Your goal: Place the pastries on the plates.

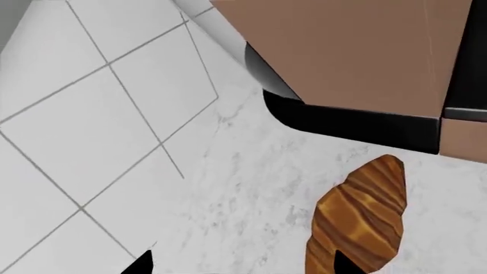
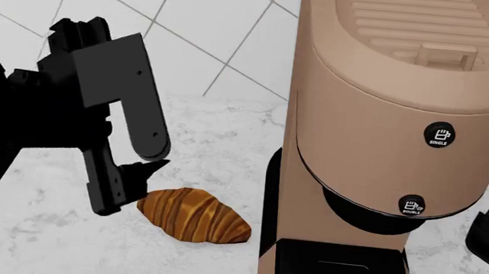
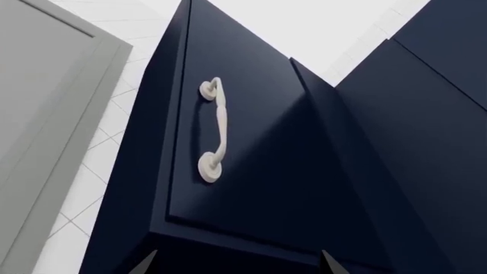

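Left claw over the croissant on the marble counter

The left claw point(image 2: 136, 181) hangs open and empty just over the croissant's point(image 2: 193, 215) end; the croissant lies beside the tan coffee machine point(image 2: 386, 122). The right claw's point(image 3: 237, 261) tips are spread, holding nothing, facing a navy cabinet door point(image 3: 251, 148).

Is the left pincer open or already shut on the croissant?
Open. The left pincer shows its two fingertips wide apart in the left wrist view, with the croissant lying on the marble counter, beside one tip, not clamped.
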Controlling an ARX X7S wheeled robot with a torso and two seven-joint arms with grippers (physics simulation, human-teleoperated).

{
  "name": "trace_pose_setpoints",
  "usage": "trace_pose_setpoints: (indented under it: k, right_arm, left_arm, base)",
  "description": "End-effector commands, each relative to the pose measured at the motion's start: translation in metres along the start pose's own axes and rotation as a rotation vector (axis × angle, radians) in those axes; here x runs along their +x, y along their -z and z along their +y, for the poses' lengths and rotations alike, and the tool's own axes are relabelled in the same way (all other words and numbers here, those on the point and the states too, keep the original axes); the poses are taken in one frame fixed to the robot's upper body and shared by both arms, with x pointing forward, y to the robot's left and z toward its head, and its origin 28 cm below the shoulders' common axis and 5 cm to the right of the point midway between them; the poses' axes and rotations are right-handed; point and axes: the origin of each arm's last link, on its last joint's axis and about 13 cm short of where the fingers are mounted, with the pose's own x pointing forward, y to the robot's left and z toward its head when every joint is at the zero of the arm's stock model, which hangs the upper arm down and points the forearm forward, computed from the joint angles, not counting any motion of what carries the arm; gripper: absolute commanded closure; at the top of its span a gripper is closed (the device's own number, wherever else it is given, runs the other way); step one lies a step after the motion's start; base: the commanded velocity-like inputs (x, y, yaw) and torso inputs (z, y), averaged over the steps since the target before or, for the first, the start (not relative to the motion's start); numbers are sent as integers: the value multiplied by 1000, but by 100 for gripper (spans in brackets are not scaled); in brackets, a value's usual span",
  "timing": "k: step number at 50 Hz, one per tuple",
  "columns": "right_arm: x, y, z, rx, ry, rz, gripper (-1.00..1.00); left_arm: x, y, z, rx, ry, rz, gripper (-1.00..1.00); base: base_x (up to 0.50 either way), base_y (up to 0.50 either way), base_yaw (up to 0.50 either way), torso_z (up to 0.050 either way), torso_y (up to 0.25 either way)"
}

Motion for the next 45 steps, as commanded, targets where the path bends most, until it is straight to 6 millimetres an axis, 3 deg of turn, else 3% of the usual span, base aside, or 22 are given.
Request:
trace_pose_setpoints:
  k: [1, 26, 45]
  right_arm:
    - [1, 1, 0, 8, -3, -5, -100]
    - [0, -1, -1, 6, 4, 2, -100]
    - [0, -1, -2, 8, 4, 1, -100]
  left_arm:
    - [6, -4, -19, 58, 96, 14, -100]
    - [27, -14, -20, 143, 124, 22, -100]
    - [33, -20, -38, 195, 189, 20, -100]
  base:
    - [0, 0, 0, 0, 0]
    - [0, 0, 0, 0, 0]
    - [0, 0, 0, 0, 0]
